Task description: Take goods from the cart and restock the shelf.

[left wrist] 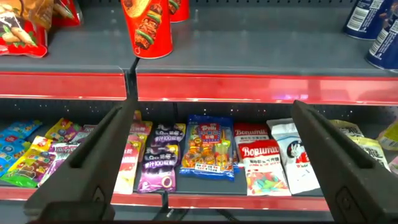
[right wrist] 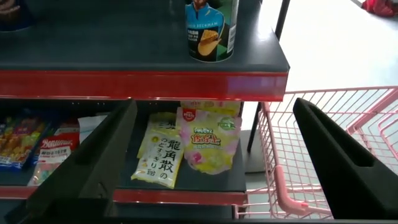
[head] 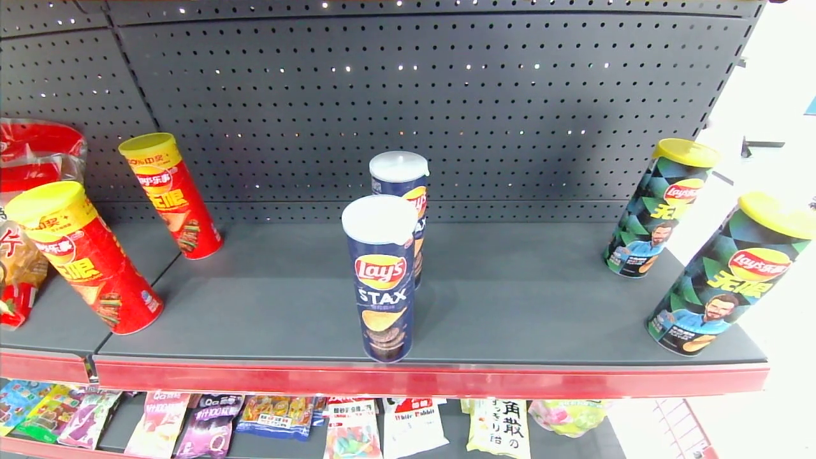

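A: Which step? The left gripper (left wrist: 212, 107) and right gripper (right wrist: 214, 104) gape wide, empty; chip cans (head: 381, 280) stand mid-frame on the shelf (head: 510, 299).
B: Fetching, I'd guess. Next move needs the pink cart (right wrist: 329, 130), lower right of the head view.

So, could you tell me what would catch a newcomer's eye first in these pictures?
Most likely the two dark blue chip cans standing upright, one behind the other, in the middle of the shelf. Then the two red cans at its left and the two green-and-black cans at its right, with a pink cart past the shelf's right end.
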{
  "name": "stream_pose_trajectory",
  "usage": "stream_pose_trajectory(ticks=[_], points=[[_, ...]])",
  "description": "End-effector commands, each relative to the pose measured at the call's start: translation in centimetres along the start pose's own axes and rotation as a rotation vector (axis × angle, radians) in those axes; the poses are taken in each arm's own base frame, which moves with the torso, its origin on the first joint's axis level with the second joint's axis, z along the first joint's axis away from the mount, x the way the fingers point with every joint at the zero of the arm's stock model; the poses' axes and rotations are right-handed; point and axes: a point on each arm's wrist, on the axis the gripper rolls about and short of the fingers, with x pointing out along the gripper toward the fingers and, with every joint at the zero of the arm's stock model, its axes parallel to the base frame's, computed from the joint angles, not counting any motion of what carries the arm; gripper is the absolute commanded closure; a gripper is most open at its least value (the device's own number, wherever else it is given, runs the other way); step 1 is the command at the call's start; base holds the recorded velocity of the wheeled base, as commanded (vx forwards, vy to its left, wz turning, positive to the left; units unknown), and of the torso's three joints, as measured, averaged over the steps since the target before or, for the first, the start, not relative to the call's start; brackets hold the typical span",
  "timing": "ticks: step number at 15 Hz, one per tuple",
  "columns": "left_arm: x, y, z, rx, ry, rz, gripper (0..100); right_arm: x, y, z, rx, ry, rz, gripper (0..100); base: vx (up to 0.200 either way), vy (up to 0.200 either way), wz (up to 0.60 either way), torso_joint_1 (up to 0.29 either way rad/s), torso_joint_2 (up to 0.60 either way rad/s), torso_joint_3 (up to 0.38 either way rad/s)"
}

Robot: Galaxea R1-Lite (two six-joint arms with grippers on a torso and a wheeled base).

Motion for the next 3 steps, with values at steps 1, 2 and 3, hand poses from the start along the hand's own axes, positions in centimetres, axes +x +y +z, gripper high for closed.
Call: stream_pose_trajectory(ticks=[1,2,3], points=[[0.01,0.00,0.00,0.000,0.001,0.001,0,-0.01,0.00,0.00,-0.001,-0.002,0.000,0,0.000,0.000,0.00,0.000,0.00,0.000],[0.01,0.00,0.00,0.000,0.001,0.001,0,-0.01,0.00,0.00,-0.001,-0.002,0.000,0,0.000,0.000,0.00,0.000,0.00,0.000],[0.01,0.00,0.00,0.000,0.001,0.001,0,-0.01,0.00,0.00,-0.004,-0.002,-0.001,0,0.000,0.000,0.00,0.000,0.00,0.000]])
